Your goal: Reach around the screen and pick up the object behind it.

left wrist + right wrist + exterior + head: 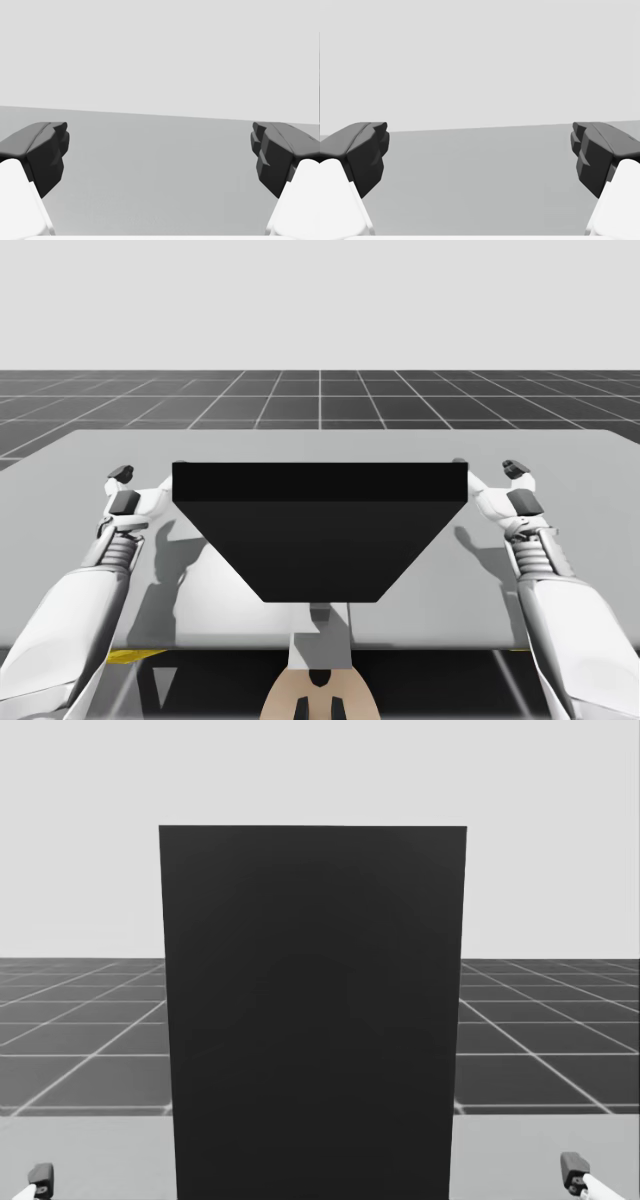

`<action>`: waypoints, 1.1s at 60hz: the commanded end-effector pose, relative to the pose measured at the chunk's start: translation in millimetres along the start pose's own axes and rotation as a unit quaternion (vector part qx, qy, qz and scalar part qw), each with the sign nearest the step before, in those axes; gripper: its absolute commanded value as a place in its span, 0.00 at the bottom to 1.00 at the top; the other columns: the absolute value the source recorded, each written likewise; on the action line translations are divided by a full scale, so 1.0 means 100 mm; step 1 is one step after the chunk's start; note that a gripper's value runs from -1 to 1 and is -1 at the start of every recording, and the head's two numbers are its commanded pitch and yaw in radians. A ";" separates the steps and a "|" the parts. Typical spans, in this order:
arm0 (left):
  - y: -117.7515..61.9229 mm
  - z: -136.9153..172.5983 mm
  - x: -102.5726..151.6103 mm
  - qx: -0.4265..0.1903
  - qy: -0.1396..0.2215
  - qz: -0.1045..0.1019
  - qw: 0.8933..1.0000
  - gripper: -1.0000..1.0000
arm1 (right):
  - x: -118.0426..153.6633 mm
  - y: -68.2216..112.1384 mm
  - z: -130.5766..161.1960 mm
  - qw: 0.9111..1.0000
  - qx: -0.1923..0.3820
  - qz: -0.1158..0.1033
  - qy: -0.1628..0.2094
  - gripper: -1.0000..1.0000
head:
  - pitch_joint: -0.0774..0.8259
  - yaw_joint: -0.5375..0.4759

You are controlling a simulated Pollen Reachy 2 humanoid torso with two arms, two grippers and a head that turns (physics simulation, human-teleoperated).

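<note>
Grey surface (pixel 590 520) carries a black screen (pixel 320 530) standing upright at its middle (in the head view it blocks everything straight ahead). The object behind it is hidden, and I cannot place it. My left arm (pixel 90 590) and right arm (pixel 565 605) flank the screen, one near each end. The left jaws and the right jaws are both spread wide.

Upright black screen (pixel 320 530) (centre of table (pixel 585 455))
</note>
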 end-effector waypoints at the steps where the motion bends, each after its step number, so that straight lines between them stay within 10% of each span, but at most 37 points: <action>1: -0.01 0.00 -0.01 -0.004 0.001 -0.001 1.000 0.00 | -0.02 0.01 0.03 1.000 -0.006 0.024 -0.001 0.00 | 0.06 0.52; 10: -0.01 0.03 0.00 -0.031 0.020 0.006 0.999 0.00 | -0.03 0.07 0.06 0.997 0.079 0.004 0.017 0.00 | 0.06 0.52; 21: 0.01 0.19 0.16 -0.154 0.039 0.041 0.987 0.00 | 0.10 0.08 0.25 0.973 0.231 0.005 0.012 0.00 | 0.07 0.51; 51: 0.03 1.03 0.53 -0.387 0.048 0.019 0.921 0.00 | 0.25 0.11 0.86 0.844 0.532 -0.032 0.053 0.00 | 0.12 0.52; 66: -0.02 1.15 0.46 -0.422 0.086 0.005 0.903 0.00 | 0.13 0.04 0.89 0.840 0.533 -0.017 0.098 0.00 | 0.13 0.50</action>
